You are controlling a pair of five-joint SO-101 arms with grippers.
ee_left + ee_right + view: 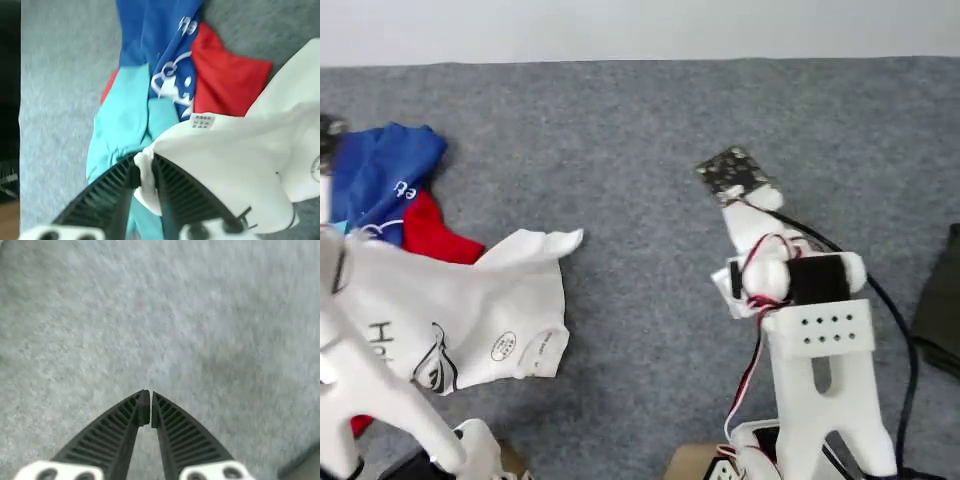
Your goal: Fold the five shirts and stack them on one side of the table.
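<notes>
Firmly, a fold of the white shirt is pinched by the left gripper.
Its fingers are clamped on cloth at that shirt's edge. Beside the white shirt, and partly under it, a teal shirt, a blue shirt and a red shirt are heaped. Well apart from the white shirt, the fingers of the right gripper are pressed together over bare table, with nothing held.

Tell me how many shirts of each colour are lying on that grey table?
White shirt: 1
Blue shirt: 1
Red shirt: 1
Turquoise shirt: 1
Dark cloth at the table's edge, perhaps a shirt: 1
Total: 4 certain shirts, 5 if the dark cloth counts.
</notes>
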